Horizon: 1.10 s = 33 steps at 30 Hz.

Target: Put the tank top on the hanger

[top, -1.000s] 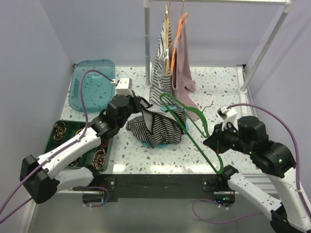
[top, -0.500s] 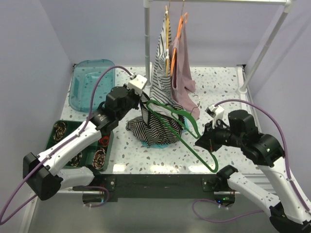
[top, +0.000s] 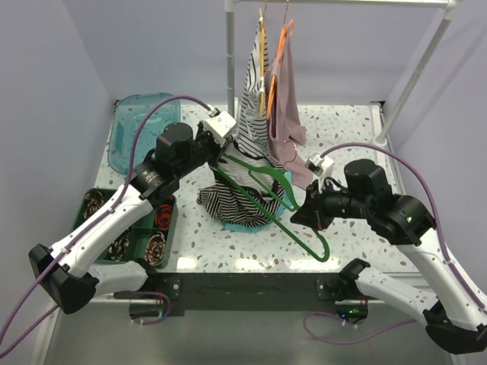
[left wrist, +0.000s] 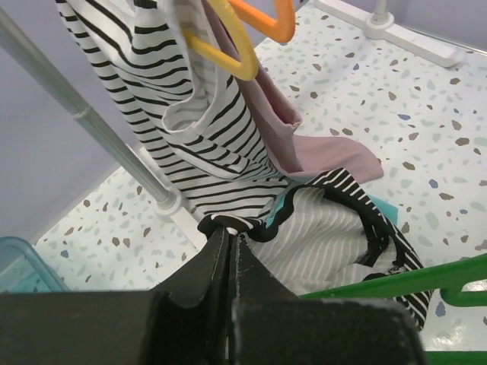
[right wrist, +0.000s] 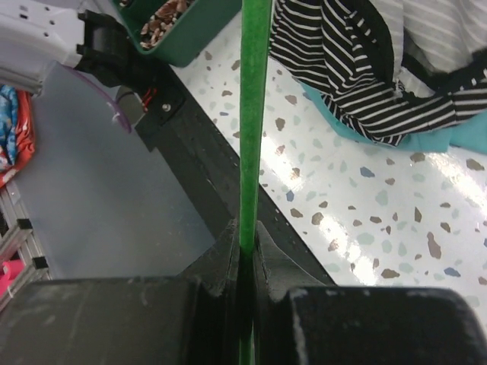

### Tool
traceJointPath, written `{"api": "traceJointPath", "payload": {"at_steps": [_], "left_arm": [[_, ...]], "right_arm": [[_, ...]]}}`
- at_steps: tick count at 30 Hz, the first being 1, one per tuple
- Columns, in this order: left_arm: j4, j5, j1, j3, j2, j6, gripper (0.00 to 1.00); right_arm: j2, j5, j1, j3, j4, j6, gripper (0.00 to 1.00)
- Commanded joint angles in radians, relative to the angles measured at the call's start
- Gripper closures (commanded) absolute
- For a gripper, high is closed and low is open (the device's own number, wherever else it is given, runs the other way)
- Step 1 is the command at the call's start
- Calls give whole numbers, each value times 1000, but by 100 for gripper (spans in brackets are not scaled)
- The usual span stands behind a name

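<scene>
Left gripper [left wrist: 230, 234]: we see its jaws together, clamped on the black-trimmed edge of the tank top [top: 242, 202]. That edge is raised at centre of the top view, and the rest is heaped on the teal cloth [top: 245, 226] on the table [top: 342, 129]. Right gripper [right wrist: 245, 237]: jaws clamped on the hanger [right wrist: 255, 114], which slants from centre toward lower right.

Rack post [top: 230, 68], hanging clothes [top: 255, 122] crowd behind tank top [top: 236, 205].
</scene>
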Motion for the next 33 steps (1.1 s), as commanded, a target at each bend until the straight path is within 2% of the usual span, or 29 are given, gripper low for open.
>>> {"api": "traceJointPath", "payload": {"at_steps": [1, 5, 9, 17, 23, 28, 33], "left_arm": [[-5, 110, 7, 63, 10, 27, 100], [-42, 88, 5, 69, 3, 9, 100], [-97, 19, 5, 82, -18, -46, 100], [-302, -28, 5, 180, -6, -134, 100], [-416, -185, 5, 221, 3, -166, 100], [-422, -372, 5, 194, 13, -166, 100], [-395, -410, 7, 188, 20, -192, 100]], "right_arm": [[47, 39, 79, 93, 56, 16, 100], [68, 289, 83, 129, 24, -7, 100], [84, 435, 82, 78, 41, -23, 100], [106, 491, 83, 2, 188, -95, 100], [93, 508, 82, 6, 228, -121, 100], [73, 469, 82, 61, 205, -118, 100], [58, 397, 83, 68, 203, -95, 100]]}}
